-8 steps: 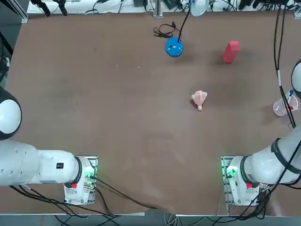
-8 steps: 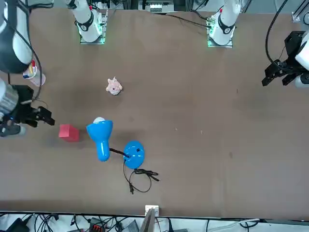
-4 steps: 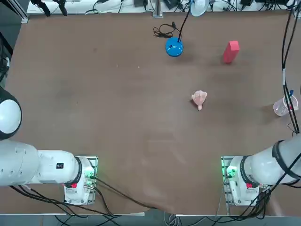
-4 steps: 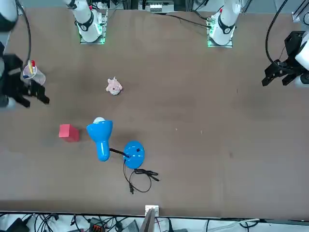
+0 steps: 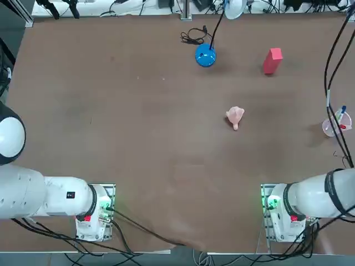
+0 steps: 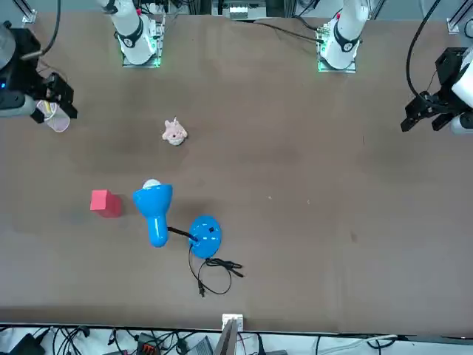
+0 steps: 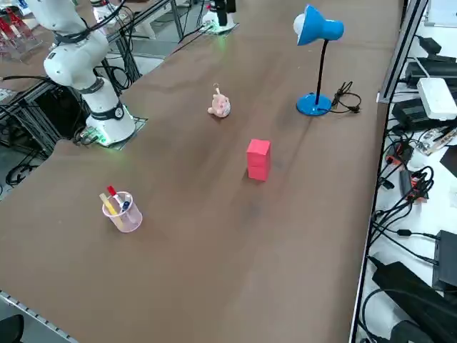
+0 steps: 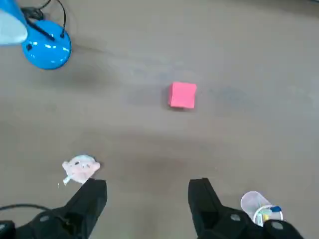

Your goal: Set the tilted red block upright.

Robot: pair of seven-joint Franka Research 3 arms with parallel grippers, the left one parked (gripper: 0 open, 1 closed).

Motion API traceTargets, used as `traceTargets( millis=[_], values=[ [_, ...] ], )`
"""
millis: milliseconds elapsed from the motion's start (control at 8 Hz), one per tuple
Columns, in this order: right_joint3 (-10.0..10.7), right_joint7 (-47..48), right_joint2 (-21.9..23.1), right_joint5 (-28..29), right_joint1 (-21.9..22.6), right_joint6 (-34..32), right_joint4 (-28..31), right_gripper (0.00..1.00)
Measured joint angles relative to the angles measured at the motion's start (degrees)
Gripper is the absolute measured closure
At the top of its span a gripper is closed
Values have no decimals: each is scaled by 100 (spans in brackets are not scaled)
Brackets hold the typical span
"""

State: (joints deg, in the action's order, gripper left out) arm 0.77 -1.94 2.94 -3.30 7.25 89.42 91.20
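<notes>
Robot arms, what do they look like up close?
The arms are smooth, rounded white tubes with dark rings at the joints. Their bases glow green and trail black cables. The right end effector has two black fingers.

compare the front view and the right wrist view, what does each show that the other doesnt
Only the front view shows the whole lamp, both arm bases and the parked arm's tool at the picture's right. Only the right wrist view shows the right tool head-on, fingers apart with nothing between them, high above the table. Both show the red block upright on the table, the pink toy, the lamp's blue base and the pen cup.
</notes>
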Motion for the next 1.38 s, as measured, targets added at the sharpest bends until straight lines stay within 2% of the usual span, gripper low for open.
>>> traceTargets(
  millis=[250, 500, 750, 875, 1375],
  values=[
    [1, 0, 207, -1, -25, -25, 262, 0],
    [52, 65, 224, 127, -26, -49, 279, 0],
    [306, 162, 225, 454, -34, -110, 281, 0],
    [367, 163, 226, 486, -41, -115, 281, 0],
    [237, 580, 249, 327, -28, -240, 281, 0]
  ],
)
